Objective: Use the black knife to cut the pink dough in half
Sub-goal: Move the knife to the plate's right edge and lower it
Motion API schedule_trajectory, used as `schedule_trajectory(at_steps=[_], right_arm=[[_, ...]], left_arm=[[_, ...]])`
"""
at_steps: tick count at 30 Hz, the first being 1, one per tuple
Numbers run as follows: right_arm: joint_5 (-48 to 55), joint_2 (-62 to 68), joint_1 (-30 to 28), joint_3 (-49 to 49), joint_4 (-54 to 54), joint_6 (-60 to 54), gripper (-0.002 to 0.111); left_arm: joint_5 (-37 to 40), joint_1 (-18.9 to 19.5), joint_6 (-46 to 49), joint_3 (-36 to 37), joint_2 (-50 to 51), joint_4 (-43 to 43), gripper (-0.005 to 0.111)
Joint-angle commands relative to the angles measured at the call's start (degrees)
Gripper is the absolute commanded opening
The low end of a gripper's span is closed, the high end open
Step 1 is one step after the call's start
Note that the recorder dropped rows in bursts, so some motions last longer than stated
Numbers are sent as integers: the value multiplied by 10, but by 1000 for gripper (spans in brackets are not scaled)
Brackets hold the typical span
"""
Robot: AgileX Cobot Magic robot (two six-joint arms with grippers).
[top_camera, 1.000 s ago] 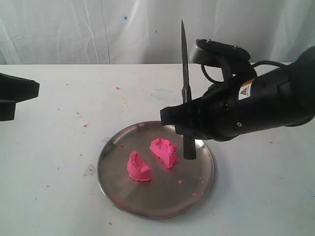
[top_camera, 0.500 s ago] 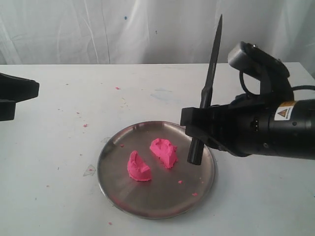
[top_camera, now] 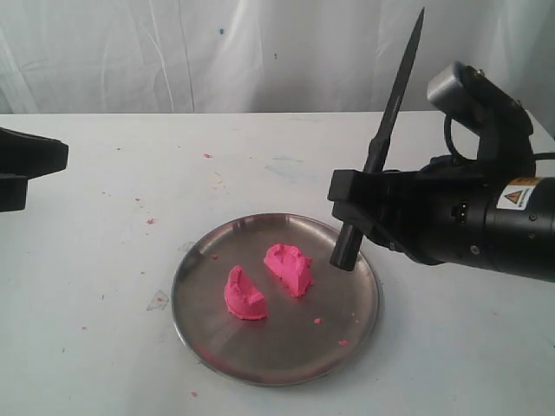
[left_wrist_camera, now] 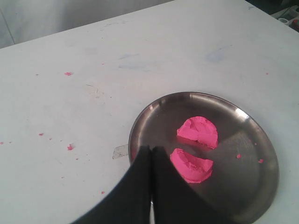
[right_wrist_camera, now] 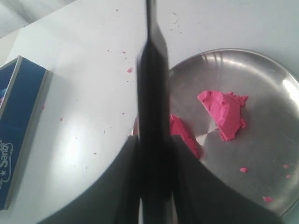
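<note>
- The pink dough (top_camera: 264,279) lies in two rough half-lumps, a little apart, on the steel plate (top_camera: 260,351).
- One half sits near the plate's middle; the other sits just beside it, nearer the plate's left edge in the exterior view. The cut faces look ragged.
- The left wrist view shows the same two halves (left_wrist_camera: 195,148) on the plate (left_wrist_camera: 254,186), and the right wrist view shows them (right_wrist_camera: 223,114) too, one partly hidden behind the knife.
- A few pink crumbs (top_camera: 317,321) lie on the plate's right part, and more crumbs (top_camera: 149,221) dot the white surface (top_camera: 104,277) around it.
- The black knife (top_camera: 381,147) is clear of the dough, tilted with its point up and to the right, its butt end hanging over the plate's right part.
- The right hand (top_camera: 360,212) is clamped on the knife's handle; in the right wrist view its fingers (right_wrist_camera: 122,186) press either side of the knife (right_wrist_camera: 152,107).
- The left hand (left_wrist_camera: 152,182) has its fingers together with nothing between them, over the plate's near rim in its own view; in the exterior view it (top_camera: 30,165) sits at the left edge, well apart from the plate.
- A blue box (right_wrist_camera: 16,126) lies on the surface, well apart from the plate.
</note>
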Motion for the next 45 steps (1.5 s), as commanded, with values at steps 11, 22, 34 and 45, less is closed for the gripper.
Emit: schedule_trajectory(at_steps=[11,22,34,45], right_arm=[[-91,-4,-1,83,228,-144,0],[-59,-4,-3,83,648,-575,0],[-48,-3,-3,92,699,-663,0],[-16,17,-6,141,699,-644,0]], left_arm=[[3,-4,-4,3,-4,-10,0],[3,-4,-4,3,-4,-10,0],[3,-4,-4,3,-4,-10,0],[3,-4,-4,3,-4,-10,0]])
